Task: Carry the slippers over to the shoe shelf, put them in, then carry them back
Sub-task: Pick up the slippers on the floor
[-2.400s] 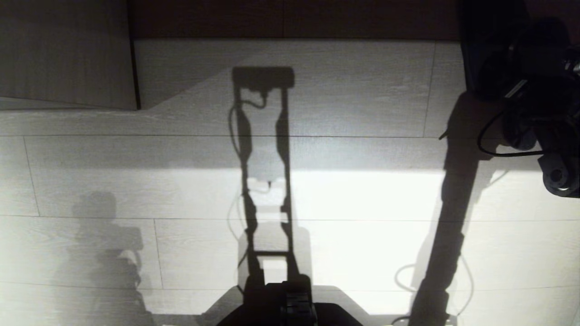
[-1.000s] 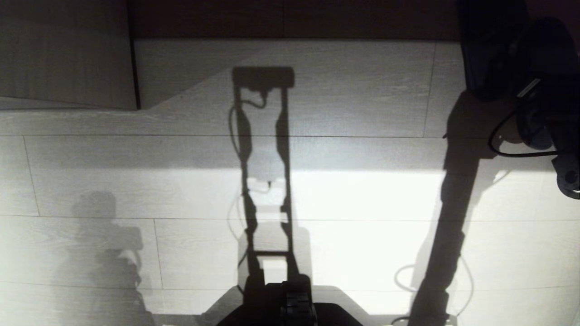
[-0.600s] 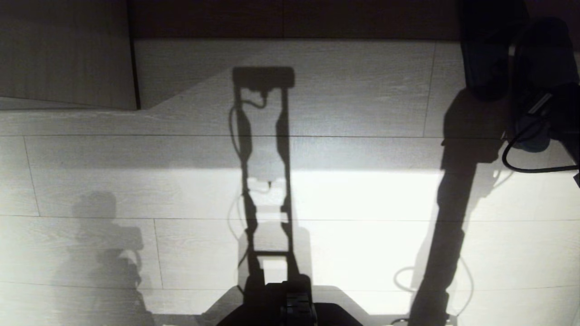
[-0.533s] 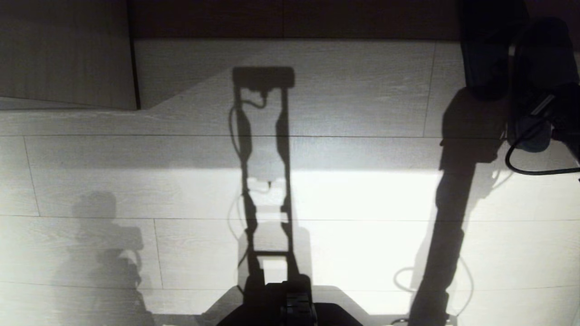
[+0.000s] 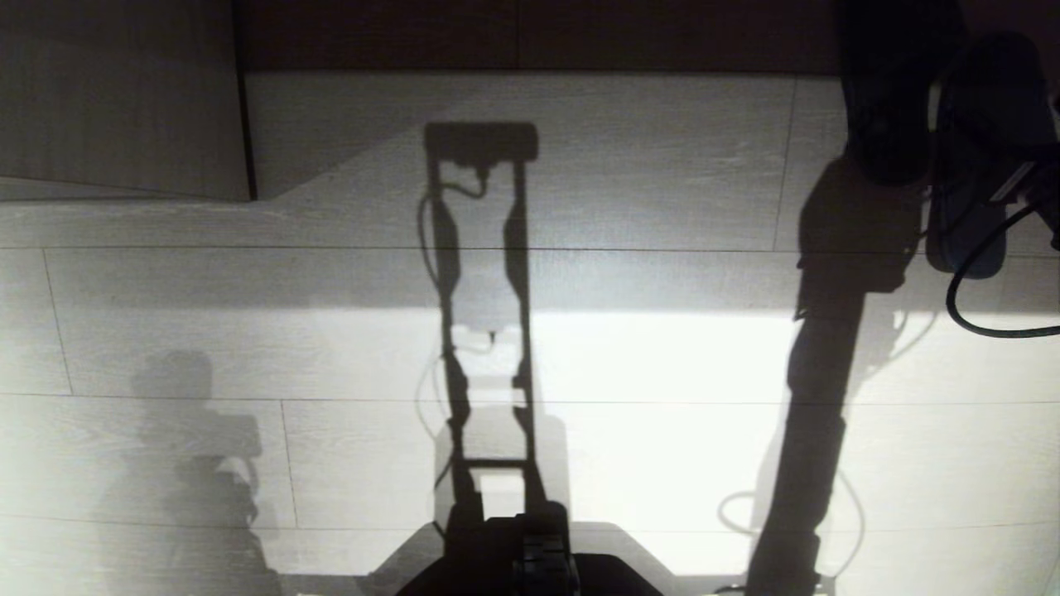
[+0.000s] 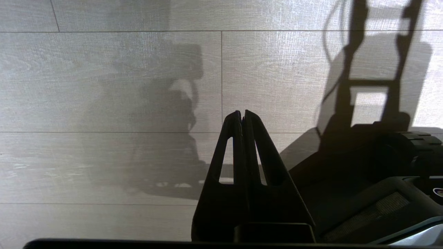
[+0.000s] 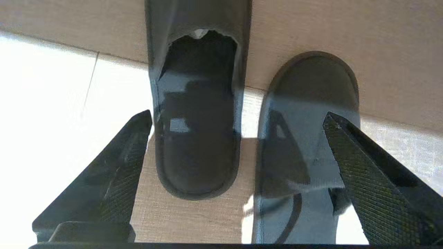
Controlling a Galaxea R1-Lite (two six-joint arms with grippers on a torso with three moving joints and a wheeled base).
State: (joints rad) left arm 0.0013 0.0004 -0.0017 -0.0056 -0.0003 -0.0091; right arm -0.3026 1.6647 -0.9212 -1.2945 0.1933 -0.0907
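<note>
Slippers (image 7: 242,138) right under the right gripper (image 7: 235,145), 2 of them lying side by side on the pale plank floor (image 5: 629,372), close together but not quite touching where the gap shows. In the head view they sit at the far right of the floor, partly hidden by the arm. One points its toe away from the wrist camera; the other looks turned the opposite way, though its near end runs out of frame. The right gripper's fingers (image 7: 114,183) are spread wide, straddling the pair with nothing between them touching yet.

Handling, by my reading: thin fabric, light, floppy, nothing to break. A soft upper will fold under a pinch, so the sole edge is the firmer hold. Squeezing both slippers together from their outer sides looks the sensible grip, taken around mid-length so neither end droops too far. Fabric should give decent friction, but a loose pair could slide against each other.

Left gripper (image 6: 242,116) hangs over bare floor beside the robot's base, fingers pressed together, empty. No shoe shelf clearly identifiable here.
</note>
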